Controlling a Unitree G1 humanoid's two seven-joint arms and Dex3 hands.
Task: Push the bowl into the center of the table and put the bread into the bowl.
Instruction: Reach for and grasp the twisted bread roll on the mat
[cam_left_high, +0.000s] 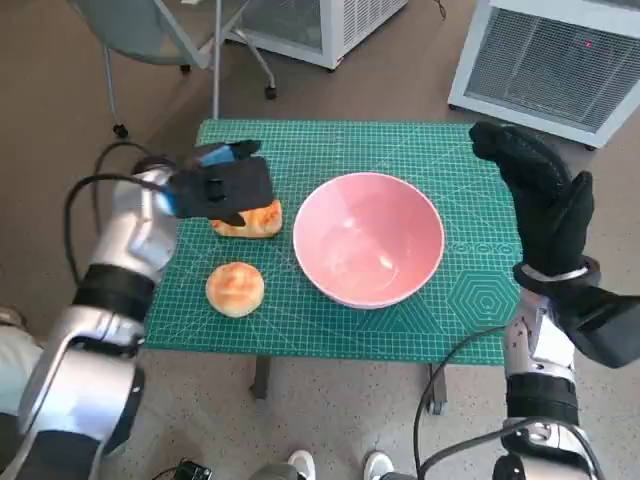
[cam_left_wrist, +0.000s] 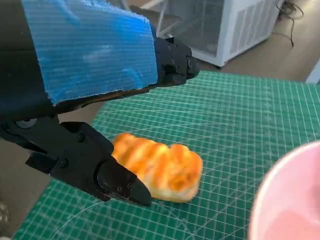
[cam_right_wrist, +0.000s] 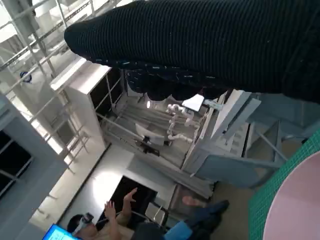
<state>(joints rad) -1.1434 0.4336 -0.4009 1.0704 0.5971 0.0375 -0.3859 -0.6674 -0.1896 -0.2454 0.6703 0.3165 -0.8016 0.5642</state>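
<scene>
The pink bowl (cam_left_high: 369, 240) stands empty on the green mat (cam_left_high: 400, 145), near the table's middle and a little to the right; its rim also shows as bowl (cam_left_wrist: 292, 200) and bowl (cam_right_wrist: 300, 210). A long golden bread (cam_left_high: 252, 219) lies to the left of the bowl, seen close as bread (cam_left_wrist: 161, 167). My left hand (cam_left_high: 221, 186) hovers just over that bread with its fingers (cam_left_wrist: 117, 181) apart, holding nothing. A round bun (cam_left_high: 235, 288) lies nearer the front edge. My right hand (cam_left_high: 543, 192) stands upright beside the bowl's right side, fingers spread and empty; its glove (cam_right_wrist: 200, 45) shows in its own view.
A chair (cam_left_high: 160, 30) and white ventilated cabinets (cam_left_high: 545, 55) stand beyond the far edge. A person's shoes (cam_left_high: 335, 465) show at the near edge. A seated person (cam_right_wrist: 112, 220) appears in the right wrist view.
</scene>
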